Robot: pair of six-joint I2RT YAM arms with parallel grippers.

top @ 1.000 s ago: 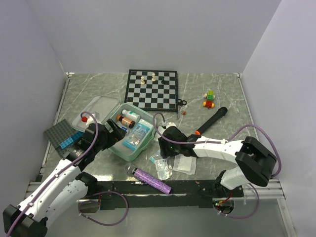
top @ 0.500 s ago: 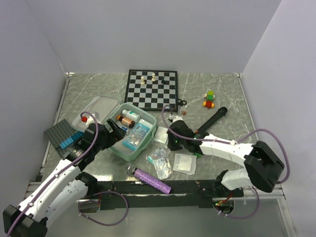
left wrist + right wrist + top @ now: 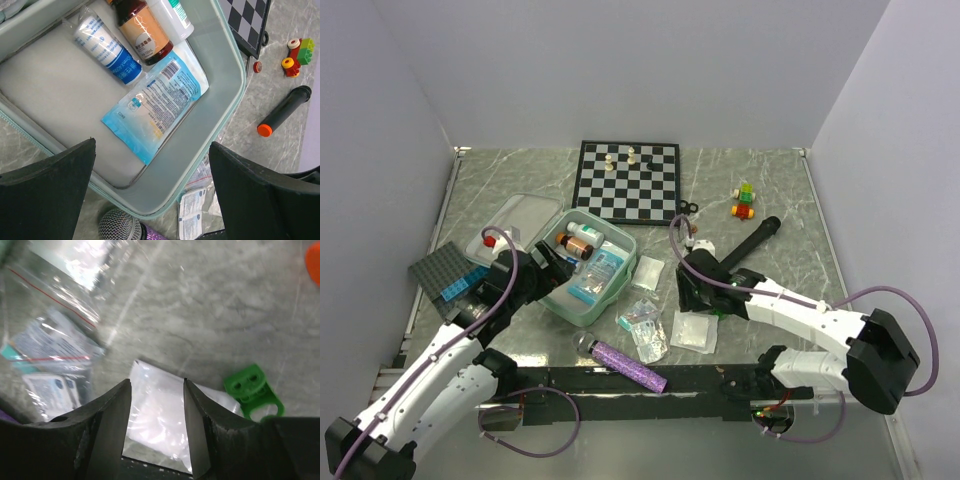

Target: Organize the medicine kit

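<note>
Spread wide, the left gripper (image 3: 152, 146) is hovering over the medicine kit (image 3: 239, 85), pinching nothing. The mint-green case is lying open on the left half of the worktop, between the left edge and the centre, its lid (image 3: 520, 215) resting flat toward the far-left corner. Inside are lying a brown bottle (image 3: 145, 32), a white bottle (image 3: 170, 15), a blue-and-white tube (image 3: 107, 47) and a blue pouch (image 3: 155, 105).

Just right of the case, clear zip bags (image 3: 642, 318) are lying near the near edge, beside a purple glitter microphone (image 3: 625, 362). Right gripper (image 3: 156, 385) is hanging at mid-worktop with fingers parted and nothing between them, above a white pouch (image 3: 160, 415), a green clip (image 3: 252, 387) sitting just beside it.

A grey-green marbled surface (image 3: 770, 180) is carrying a chessboard (image 3: 627, 182) at the far edge, a dark studded plate (image 3: 438, 268) at the left edge, and toy blocks (image 3: 745, 200) toward the far-right corner. Pale walls (image 3: 620, 70) are closing in three sides.
</note>
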